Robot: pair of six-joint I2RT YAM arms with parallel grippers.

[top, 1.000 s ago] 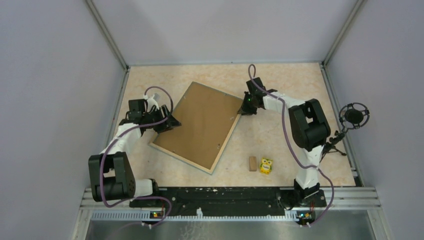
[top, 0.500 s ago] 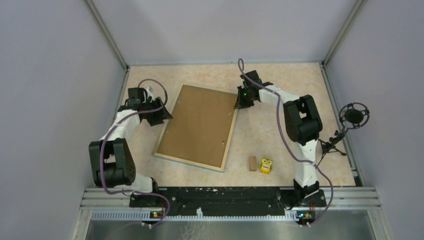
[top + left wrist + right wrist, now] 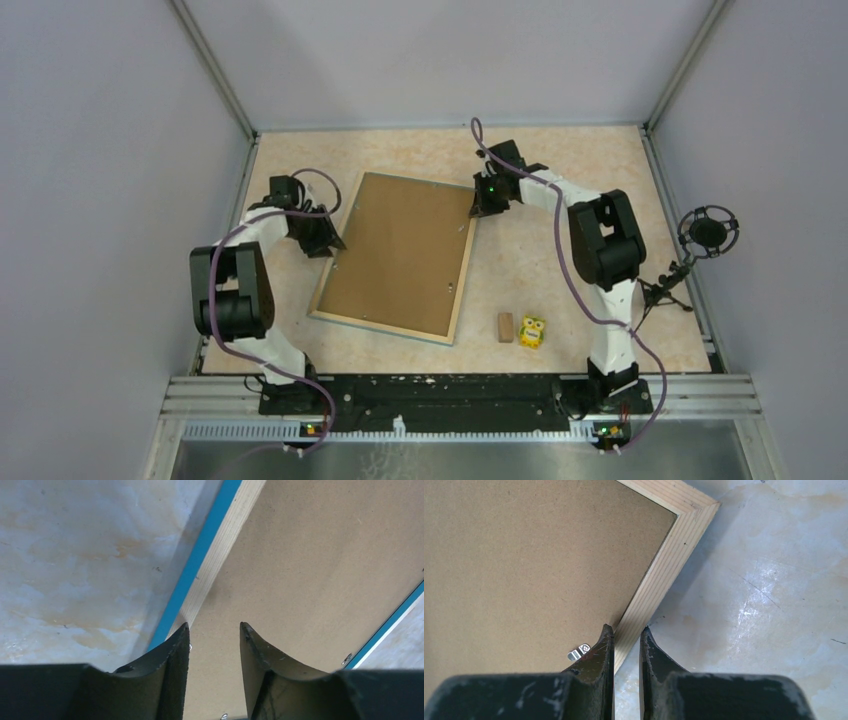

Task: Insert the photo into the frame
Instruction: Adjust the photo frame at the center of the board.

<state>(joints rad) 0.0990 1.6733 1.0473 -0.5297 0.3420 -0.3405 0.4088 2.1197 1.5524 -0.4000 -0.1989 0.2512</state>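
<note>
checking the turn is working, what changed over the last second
The light-wood, blue-edged rectangular frame turned counter-clockwise in the top view. The right claw, shut on its far right rail, moved slightly farther; the open left claw shifted slightly at the left edge. The small wooden block and yellow toy stayed.

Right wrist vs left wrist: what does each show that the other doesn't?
Right wrist only: the frame's mitred wood corner, with the right gripper closed on its rail. Left wrist only: the frame's blue edge, and the left gripper open over the backing board. Both: the brown backing board, the pale wood rail, the marbled table.
</note>
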